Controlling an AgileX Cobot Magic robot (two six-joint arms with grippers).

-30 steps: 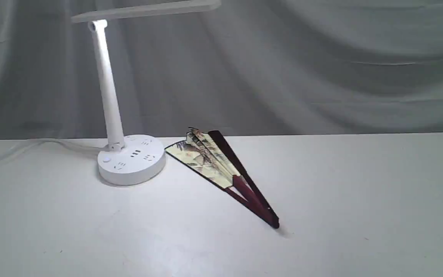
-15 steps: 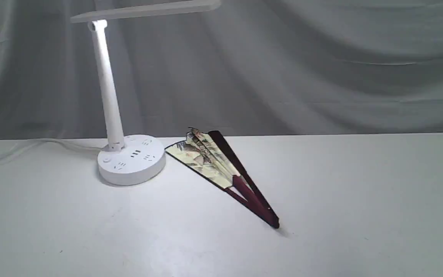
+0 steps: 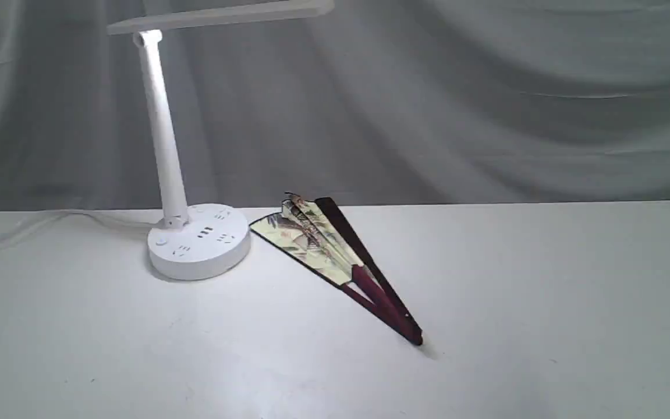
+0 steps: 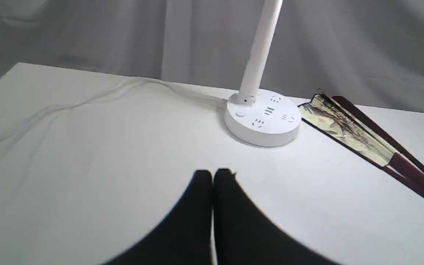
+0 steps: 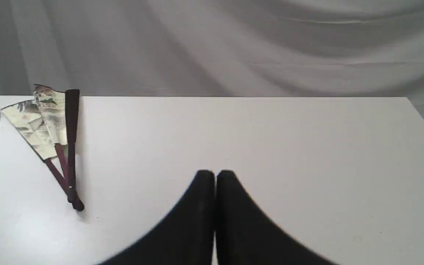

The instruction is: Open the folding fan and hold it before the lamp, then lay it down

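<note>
The folding fan [image 3: 335, 256] lies on the white table, only slightly spread, its cream painted paper towards the lamp and its dark maroon ribs meeting at a pivot nearer the front. It also shows in the wrist views as the fan [image 4: 366, 136] and the fan [image 5: 51, 132]. The white lamp [image 3: 198, 238] stands just left of it, lit, its bar head at the top of the exterior view. The lamp base [image 4: 263, 117] is ahead of my left gripper [image 4: 213, 175], which is shut and empty. My right gripper [image 5: 215, 175] is shut and empty, well away from the fan. Neither arm shows in the exterior view.
A white cable [image 4: 86, 101] runs from the lamp base across the table towards its far left edge. Grey draped cloth [image 3: 486, 99] hangs behind the table. The table's right edge [image 5: 423, 117] shows in the right wrist view.
</note>
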